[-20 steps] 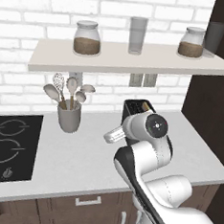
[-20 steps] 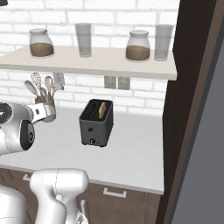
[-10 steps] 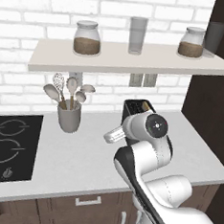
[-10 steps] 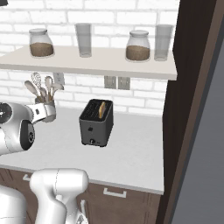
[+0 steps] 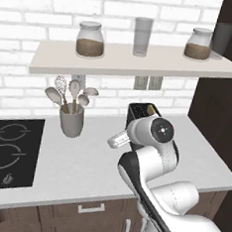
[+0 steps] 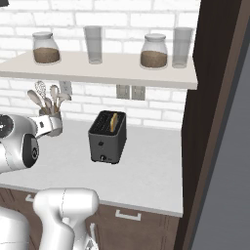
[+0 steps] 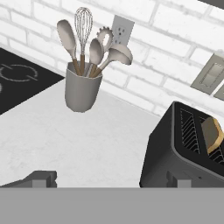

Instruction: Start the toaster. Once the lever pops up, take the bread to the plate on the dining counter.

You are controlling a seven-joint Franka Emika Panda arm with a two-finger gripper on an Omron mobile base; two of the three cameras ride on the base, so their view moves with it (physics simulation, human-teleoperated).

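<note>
No readable words, brands or numbers appear anywhere. The only sign-like marks are on the black cooktop (image 5: 8, 151) at the lower left of the left base view: two pale circular ring outlines marking burners, and below them a small pale symbol near its front edge, too small to make out. The hand view shows one such ring at its left edge.

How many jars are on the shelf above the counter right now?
2. One jar stands at the shelf's left end, the other jar right of centre, each with brown contents. The two clear glasses beside them aren't jars. None seems hidden.
</note>
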